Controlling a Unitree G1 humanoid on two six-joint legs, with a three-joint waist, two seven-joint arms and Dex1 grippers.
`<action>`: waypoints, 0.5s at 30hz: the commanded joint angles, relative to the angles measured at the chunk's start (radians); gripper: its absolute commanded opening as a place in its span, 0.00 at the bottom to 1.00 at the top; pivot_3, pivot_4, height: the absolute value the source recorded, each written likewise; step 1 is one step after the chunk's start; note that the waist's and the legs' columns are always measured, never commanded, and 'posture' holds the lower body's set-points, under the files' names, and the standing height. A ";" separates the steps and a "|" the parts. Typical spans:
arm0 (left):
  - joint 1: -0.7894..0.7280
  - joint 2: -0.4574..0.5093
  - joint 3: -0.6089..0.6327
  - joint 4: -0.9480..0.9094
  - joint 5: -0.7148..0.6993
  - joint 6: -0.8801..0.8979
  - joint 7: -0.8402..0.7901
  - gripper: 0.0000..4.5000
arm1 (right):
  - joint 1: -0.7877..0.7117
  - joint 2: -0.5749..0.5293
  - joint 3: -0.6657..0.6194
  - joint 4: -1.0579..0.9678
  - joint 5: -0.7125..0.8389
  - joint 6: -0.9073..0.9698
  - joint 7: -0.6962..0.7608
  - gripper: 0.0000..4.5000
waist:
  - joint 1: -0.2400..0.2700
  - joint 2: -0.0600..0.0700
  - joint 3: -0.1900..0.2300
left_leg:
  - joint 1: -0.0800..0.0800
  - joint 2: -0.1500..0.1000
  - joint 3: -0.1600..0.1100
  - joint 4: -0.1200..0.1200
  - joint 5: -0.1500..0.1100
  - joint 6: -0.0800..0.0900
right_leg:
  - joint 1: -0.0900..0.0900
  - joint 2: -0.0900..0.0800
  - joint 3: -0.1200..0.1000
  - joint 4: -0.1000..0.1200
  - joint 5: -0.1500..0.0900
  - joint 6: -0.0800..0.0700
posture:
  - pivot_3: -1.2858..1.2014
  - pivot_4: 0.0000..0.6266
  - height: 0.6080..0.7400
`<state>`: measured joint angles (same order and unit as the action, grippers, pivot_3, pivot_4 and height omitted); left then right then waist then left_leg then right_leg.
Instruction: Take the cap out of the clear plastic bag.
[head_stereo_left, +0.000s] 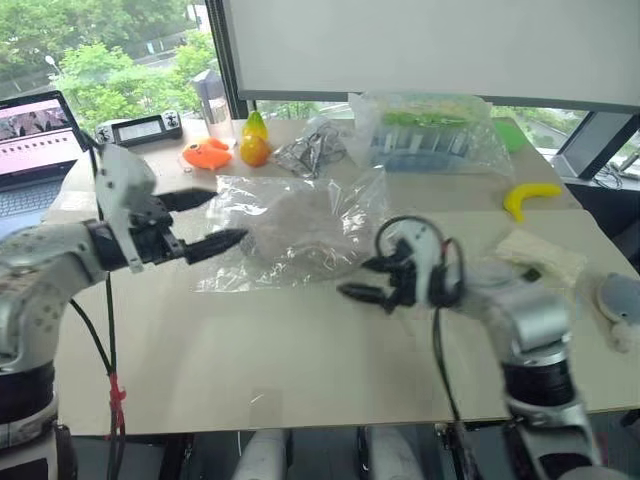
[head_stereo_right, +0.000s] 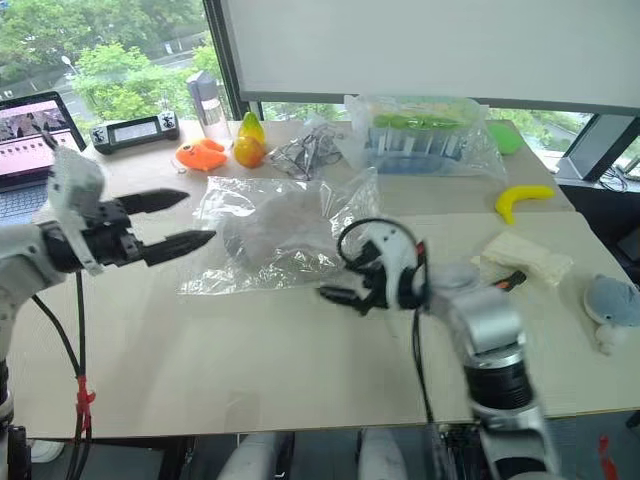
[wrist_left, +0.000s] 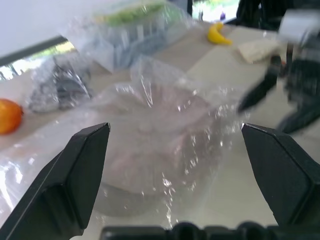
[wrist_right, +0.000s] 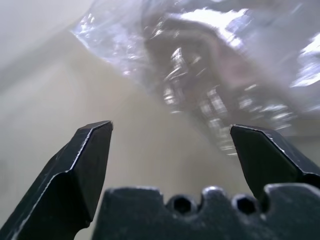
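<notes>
The soft beige-tan fabric cap (head_stereo_left: 295, 228) lies inside the large clear, wrinkled plastic bag (head_stereo_left: 330, 205), which rests flat on the pale counter (head_stereo_left: 300, 350) near its middle. The cap shows through the film as a dull rounded shape, and the bag spreads wider than it on every side.

The left pincer (head_stereo_left: 205, 222) hovers just off the bag's left edge, its two black fingers spread wide apart and pointing right toward the bag, holding nothing. In the left wrist view the bag (wrist_left: 165, 130) with the cap (wrist_left: 145, 150) sits between its parted fingers (wrist_left: 75, 185), further on. The right pincer (head_stereo_right: 338, 282) is at the bag's near right corner, just beside the film; its fingers are also spread apart and empty. Whether they touch the plastic cannot be told. In the right wrist view the glossy bag (wrist_right: 210, 75) lies just ahead of the open fingers (wrist_right: 85, 170).

Farther back, a small greyish bag of dark cables (head_stereo_left: 312, 150) sits behind the clear bag, and to its right a clear bag holding green and blue items (head_stereo_left: 430, 135). On the far left are an orange toy (head_stereo_left: 206, 154), a yellow-orange pear-shaped fruit (head_stereo_left: 255, 140), a dark device with a screen (head_stereo_left: 140, 129) and an open laptop (head_stereo_left: 35, 150). On the right lie a yellow banana (head_stereo_left: 530, 198), a pale cream cloth pad (head_stereo_left: 540, 255) and a grey-blue plush toy (head_stereo_right: 612, 305) at the right edge.
</notes>
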<state>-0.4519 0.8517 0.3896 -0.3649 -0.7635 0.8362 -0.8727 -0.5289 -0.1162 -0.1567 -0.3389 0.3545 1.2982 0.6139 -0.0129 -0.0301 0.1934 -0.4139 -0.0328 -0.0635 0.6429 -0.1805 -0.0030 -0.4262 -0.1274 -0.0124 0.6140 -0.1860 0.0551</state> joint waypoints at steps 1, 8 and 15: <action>-0.040 0.002 0.037 -0.010 -0.076 0.007 0.013 1.00 | 0.045 0.172 -0.189 -0.070 0.086 0.267 -0.086 0.99 | 0.003 0.000 0.000 | 0.001 0.000 -0.001 0.000 0.000 0.000 | 0.001 0.001 0.000 0.000 0.000 0.000 | 0.52 0.24 1.00; -0.063 0.010 -0.030 0.028 -0.052 -0.020 0.012 1.00 | 0.019 0.393 -0.402 -0.012 0.094 0.316 -0.254 0.99 | -0.001 0.001 0.000 | 0.006 0.002 0.000 0.000 0.000 -0.001 | 0.003 0.003 0.001 0.001 0.000 -0.001 | 0.52 0.24 1.00; -0.104 0.022 -0.069 0.046 -0.042 -0.031 0.002 1.00 | -0.110 0.527 -0.669 0.203 0.229 0.248 -0.423 0.99 | 0.004 0.000 -0.005 | 0.009 0.007 0.002 -0.001 0.000 -0.001 | 0.006 0.009 0.002 -0.001 0.000 -0.003 | 0.52 0.24 1.00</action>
<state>-0.5311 0.8533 0.3110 -0.3072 -0.8062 0.8291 -0.8647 -0.5038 0.1215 -0.7243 -0.1879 0.6081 1.5964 0.3034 -0.0092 -0.0305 0.1883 -0.4049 -0.0246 -0.0618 0.6418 -0.1803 -0.0036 -0.4185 -0.1168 -0.0092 0.6119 -0.1860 0.0518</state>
